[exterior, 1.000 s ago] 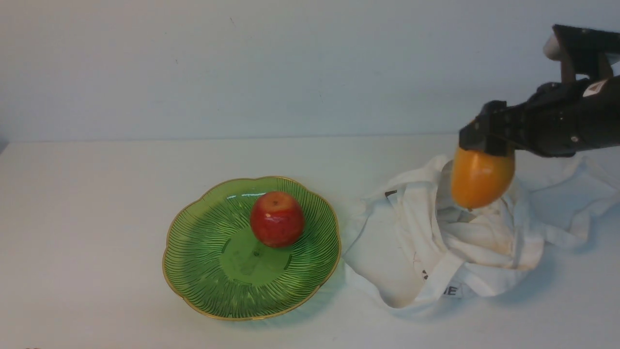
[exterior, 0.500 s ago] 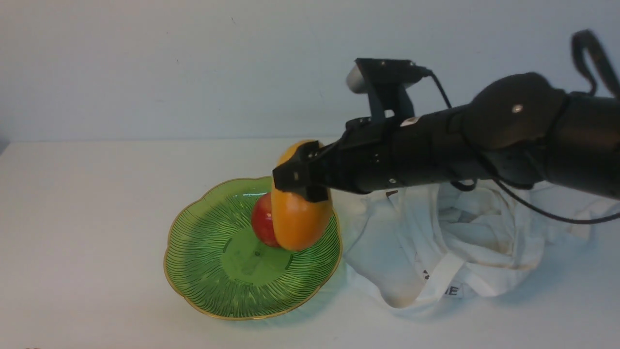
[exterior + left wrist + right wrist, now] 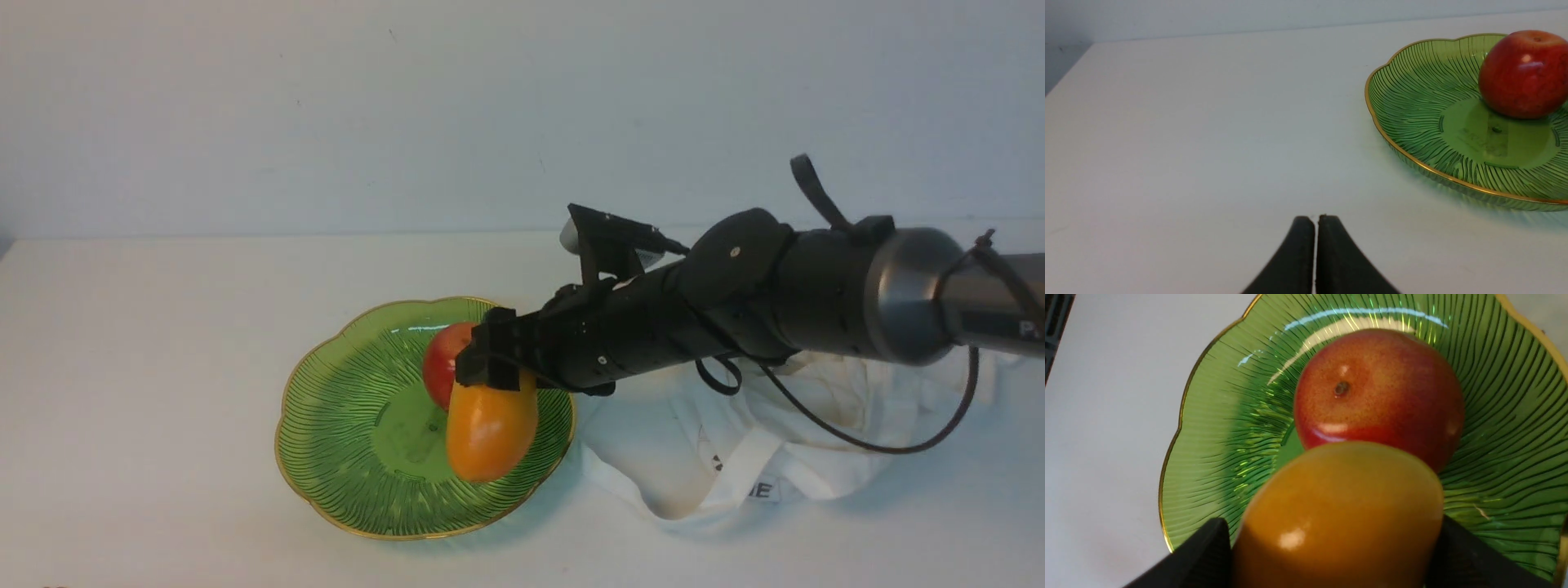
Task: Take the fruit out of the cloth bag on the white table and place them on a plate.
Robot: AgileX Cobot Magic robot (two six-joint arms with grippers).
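The plate (image 3: 326, 441) sits on the worktop (image 3: 147, 343), left of centre. The bag (image 3: 678, 457) lies just right of it, beside its rim. The apple (image 3: 439, 371) stands in the plate, toward the back. The mango (image 3: 490, 433) is in front of the apple, over the plate's right part, its upper end between the right fingers (image 3: 488, 365). The right arm (image 3: 735, 302) reaches in over the bag.

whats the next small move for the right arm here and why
Probably open the right gripper and let go. It holds the fruit low over the plate, with the lower end at or just above the green surface, close beside the apple. A release should leave it on the plate.
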